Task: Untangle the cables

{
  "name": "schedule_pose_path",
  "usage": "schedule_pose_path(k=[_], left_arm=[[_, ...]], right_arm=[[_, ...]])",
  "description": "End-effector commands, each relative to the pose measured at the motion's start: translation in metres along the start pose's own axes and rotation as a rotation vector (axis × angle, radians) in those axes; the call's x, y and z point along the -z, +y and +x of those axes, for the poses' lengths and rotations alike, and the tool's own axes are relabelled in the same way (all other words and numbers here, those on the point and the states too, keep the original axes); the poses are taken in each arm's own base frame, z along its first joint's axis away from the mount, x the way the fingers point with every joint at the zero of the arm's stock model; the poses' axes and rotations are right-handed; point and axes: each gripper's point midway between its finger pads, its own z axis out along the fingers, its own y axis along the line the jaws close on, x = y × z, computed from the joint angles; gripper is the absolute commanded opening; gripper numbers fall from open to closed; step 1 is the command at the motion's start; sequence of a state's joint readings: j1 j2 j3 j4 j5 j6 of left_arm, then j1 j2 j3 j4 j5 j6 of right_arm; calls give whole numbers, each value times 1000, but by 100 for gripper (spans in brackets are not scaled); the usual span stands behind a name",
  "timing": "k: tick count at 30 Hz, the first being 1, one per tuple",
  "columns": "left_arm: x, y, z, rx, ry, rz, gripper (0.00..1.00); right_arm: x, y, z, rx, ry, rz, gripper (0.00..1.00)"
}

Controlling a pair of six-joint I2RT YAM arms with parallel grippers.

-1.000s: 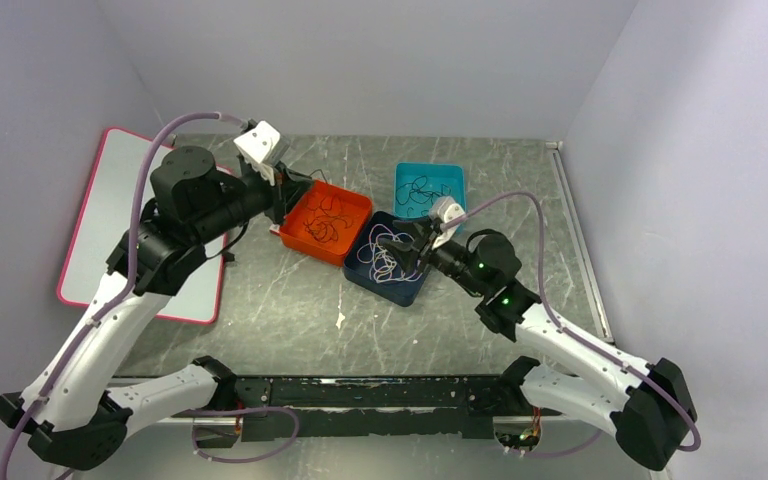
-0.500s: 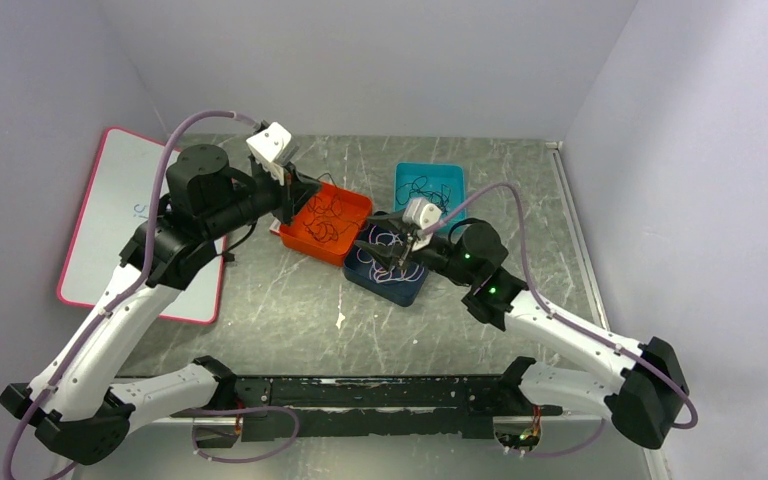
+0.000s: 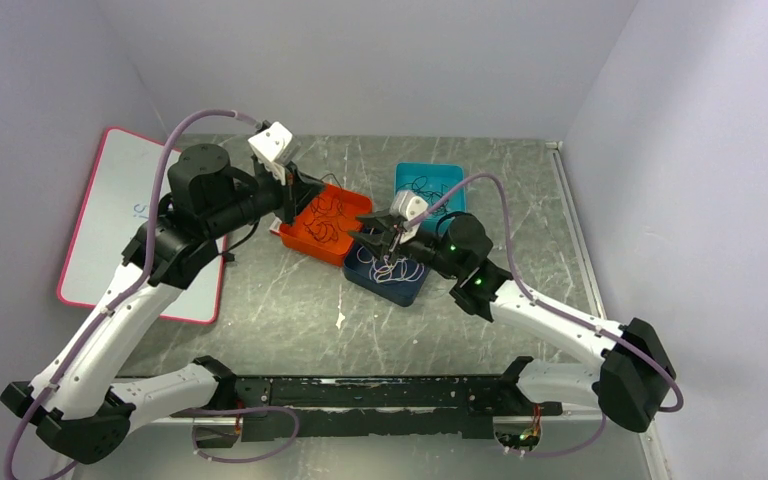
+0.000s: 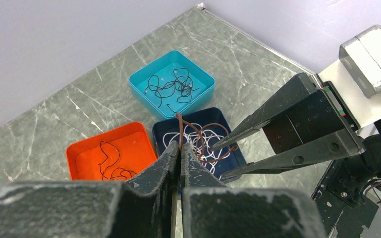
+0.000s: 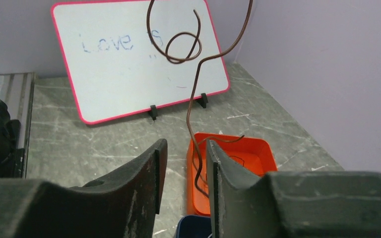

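**Top view.** The left gripper (image 3: 300, 188) hung over the far corner of the orange tray (image 3: 352, 228). The right gripper (image 3: 368, 230) hung over the navy tray (image 3: 412, 292), pointing towards the left one. The three trays sat near the middle of the table (image 3: 280, 300), with the teal tray (image 3: 456, 180) farthest back. The white cable (image 3: 395, 270) lay in loops in the navy tray. Black cables (image 3: 422, 190) lay in the teal tray, and more in the orange one. A whiteboard (image 3: 110, 230) stood at the left edge of the table.

**Left wrist view.** The left gripper's jaws were pressed together on the brown cable (image 4: 178, 126), pinching it at the fingertips. From that pinch the strand ran on to a brown tangle hanging in the air above the navy tray. The right gripper came in from the right with its jaws spread in a clear V, the tips over the navy tray, near the brown tangle.

**Right wrist view.** The right gripper's jaws stood apart with nothing clamped. The brown cable hung down through the gap between them, close to the right-hand finger (I could not tell whether it touched). Above the jaws the cable curled into a loose loop in front of the whiteboard. Its lower part dropped in front of the orange tray.
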State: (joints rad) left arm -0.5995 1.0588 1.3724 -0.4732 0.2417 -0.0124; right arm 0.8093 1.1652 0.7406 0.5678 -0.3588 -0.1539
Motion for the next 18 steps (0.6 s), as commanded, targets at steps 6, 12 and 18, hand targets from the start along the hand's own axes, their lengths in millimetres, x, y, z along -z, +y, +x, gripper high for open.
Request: schedule_pose_path(k=[6,12,18], left_arm=[[-5,-10,1,20,-29,55,7],[-9,-9,11,60,-30,41,7],[-8,-6,14,92,-55,23,31]], right_arm=[[-7,-11,-27,-9,-70,47,13],[2,-19,-30,-47,-62,112,0],[16,-41,-34,-103,-45,264,0]])
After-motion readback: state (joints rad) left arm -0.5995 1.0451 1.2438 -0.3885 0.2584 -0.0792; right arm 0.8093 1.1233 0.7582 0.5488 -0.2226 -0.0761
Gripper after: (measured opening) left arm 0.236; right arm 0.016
